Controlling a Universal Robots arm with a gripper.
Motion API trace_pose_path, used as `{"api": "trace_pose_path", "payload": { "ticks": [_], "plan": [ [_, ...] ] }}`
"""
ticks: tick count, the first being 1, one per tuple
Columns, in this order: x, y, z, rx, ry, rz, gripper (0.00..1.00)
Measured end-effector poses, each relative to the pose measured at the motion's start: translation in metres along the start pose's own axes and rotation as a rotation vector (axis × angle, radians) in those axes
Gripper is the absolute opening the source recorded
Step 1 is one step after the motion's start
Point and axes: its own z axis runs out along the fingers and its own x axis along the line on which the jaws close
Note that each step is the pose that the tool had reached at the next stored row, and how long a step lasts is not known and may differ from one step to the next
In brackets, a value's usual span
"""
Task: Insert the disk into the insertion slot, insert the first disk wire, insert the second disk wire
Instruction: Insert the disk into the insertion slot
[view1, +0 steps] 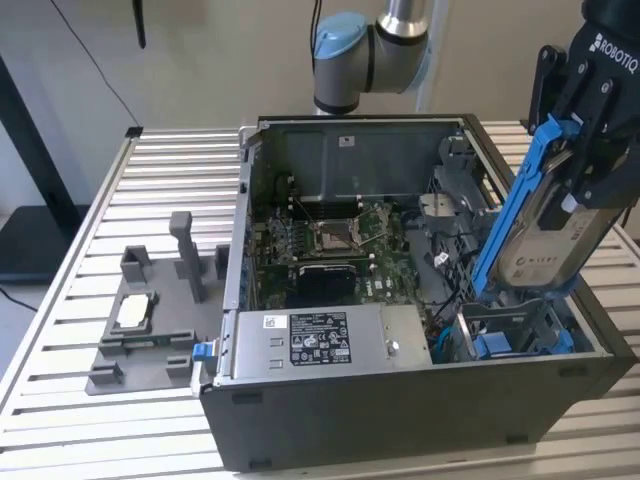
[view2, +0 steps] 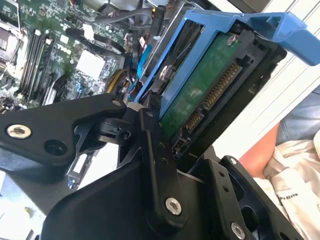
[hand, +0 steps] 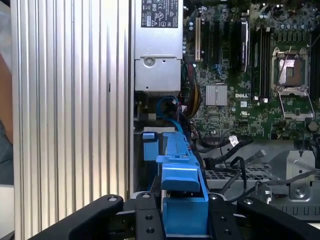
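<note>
disk (view1: 545, 240): tilted, lower end dipping into the computer case (view1: 400, 420) at its end on the exterior view's right
gripper (view1: 578, 175): clamped on the disk, above the case
slot (view1: 512, 335): inside the case, beneath the disk, not yet filled

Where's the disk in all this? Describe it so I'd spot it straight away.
Find the open computer case. Above its end at the exterior view's right, the black tool grips the disk, tilted. Unlike the grey box lying flat inside, it is silver with a bright blue frame.
</note>
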Motion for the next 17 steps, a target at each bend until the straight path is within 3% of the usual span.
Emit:
{"api": "trace_pose_path", "payload": {
  "ticks": [7,17],
  "plan": [
    [0.0029,-0.0009,0.0071,0.0007,0.0004,-0.001,0.33],
    [0.0033,-0.0014,0.0196,0.0020,0.0111,-0.007,0.33]
  ]
}}
